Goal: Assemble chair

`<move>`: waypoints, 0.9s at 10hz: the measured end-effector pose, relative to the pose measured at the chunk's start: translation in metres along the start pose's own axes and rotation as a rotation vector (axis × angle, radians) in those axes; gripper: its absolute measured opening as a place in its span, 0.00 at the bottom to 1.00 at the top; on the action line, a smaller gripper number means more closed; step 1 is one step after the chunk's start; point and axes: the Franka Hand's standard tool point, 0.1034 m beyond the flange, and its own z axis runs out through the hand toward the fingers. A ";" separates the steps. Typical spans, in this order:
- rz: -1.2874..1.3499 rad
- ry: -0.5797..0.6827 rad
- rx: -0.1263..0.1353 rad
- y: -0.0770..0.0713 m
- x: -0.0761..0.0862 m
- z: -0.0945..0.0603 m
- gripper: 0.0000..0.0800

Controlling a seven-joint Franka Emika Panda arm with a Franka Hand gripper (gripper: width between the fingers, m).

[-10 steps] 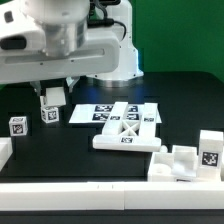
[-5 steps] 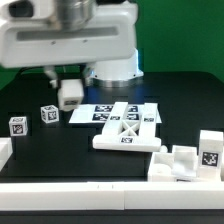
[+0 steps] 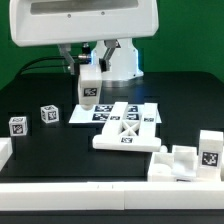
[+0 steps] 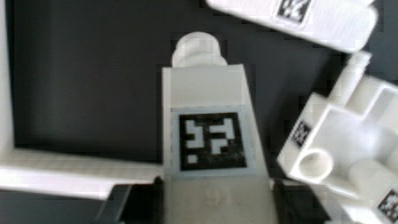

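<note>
My gripper (image 3: pixel 88 72) is shut on a white pegged chair leg (image 3: pixel 89 90) and holds it upright in the air, above the back edge of the marker board (image 3: pixel 142 113). In the wrist view the leg (image 4: pixel 210 110) runs out from between the dark fingers (image 4: pixel 139 198), its tag facing the camera and its round peg at the far end. The X-braced panel (image 3: pixel 127 136) lies flat in front of the marker board. Two small tagged blocks (image 3: pixel 48 115) (image 3: pixel 17 126) stand at the exterior view's left. A chunky white part (image 3: pixel 185 160) sits at the front right.
A plain white edge block (image 3: pixel 5 152) sits at the exterior view's left, and a white rail (image 3: pixel 90 190) runs along the table's front. The robot base (image 3: pixel 120 62) stands behind the marker board. In the wrist view white parts (image 4: pixel 347 125) (image 4: pixel 294 15) lie to the right of the leg.
The arm has carried the leg upward and toward the exterior view's right, from near the left blocks to above the marker board's back edge. The grip is unchanged.
</note>
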 end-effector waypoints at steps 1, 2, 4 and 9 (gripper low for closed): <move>0.012 0.042 -0.007 0.001 -0.001 0.002 0.36; 0.062 0.105 0.013 -0.010 0.002 0.007 0.36; 0.102 0.224 0.027 -0.045 0.027 0.002 0.36; 0.163 0.354 0.012 -0.061 0.045 -0.002 0.36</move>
